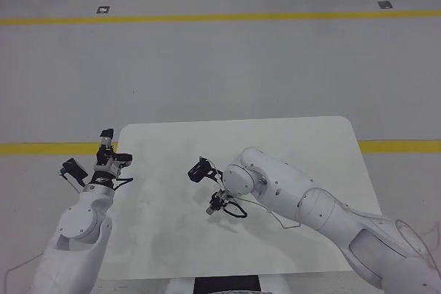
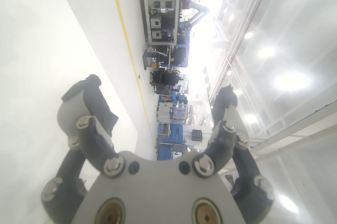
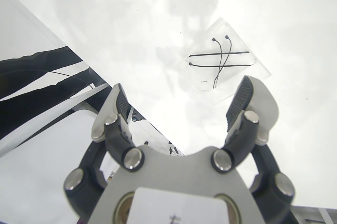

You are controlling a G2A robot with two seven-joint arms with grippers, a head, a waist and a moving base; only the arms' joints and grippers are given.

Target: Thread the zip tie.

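Several black zip ties [image 3: 220,59] lie crossed over one another in a flat clear tray [image 3: 252,65] on the white table [image 3: 105,11]. My right gripper [image 3: 181,94] hangs open above the table, a short way off the tray, with nothing between its ribbed pads [image 3: 238,98]. From above, the right gripper [image 1: 216,205] sits near the table's middle, pointing down. My left gripper [image 1: 113,147] is at the table's left edge, raised and pointing away from the table. In its own view the left gripper [image 2: 158,96] is open and empty.
The white table [image 1: 301,147] has rounded corners, and its near edge [image 3: 87,69] runs close behind my right gripper, with dark struts [image 3: 34,61] below it. A yellow floor line [image 1: 397,146] passes behind the table. Benches and machines [image 2: 163,22] stand far off in the room.
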